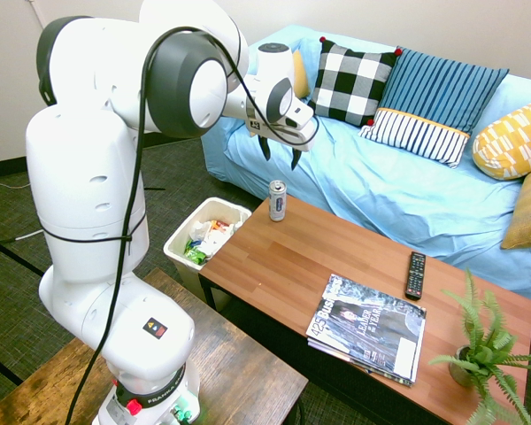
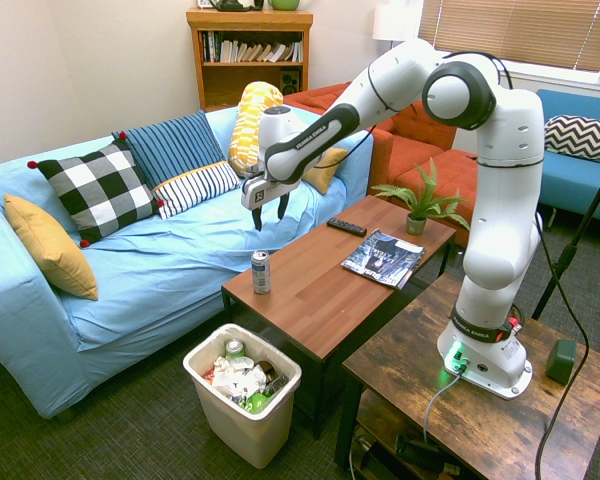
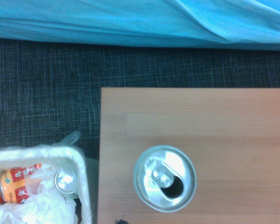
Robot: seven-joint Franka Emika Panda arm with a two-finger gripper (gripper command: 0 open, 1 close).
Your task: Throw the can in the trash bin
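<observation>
The slim silver can (image 1: 278, 200), dark-labelled and already opened on top, stands upright at frame centre on the table (image 1: 336, 266) corner. Above it, the gripper (image 1: 280, 152) hangs open and empty.

1 can (image 1: 278, 200), 1 trash bin (image 1: 179, 241), 1 remote (image 1: 415, 274), 1 plant (image 1: 483, 350), 5 cushions (image 1: 352, 81)

The plant (image 1: 487, 354) runs off the frame; small magazine (image 2: 382, 257) print is unreadable.
</observation>
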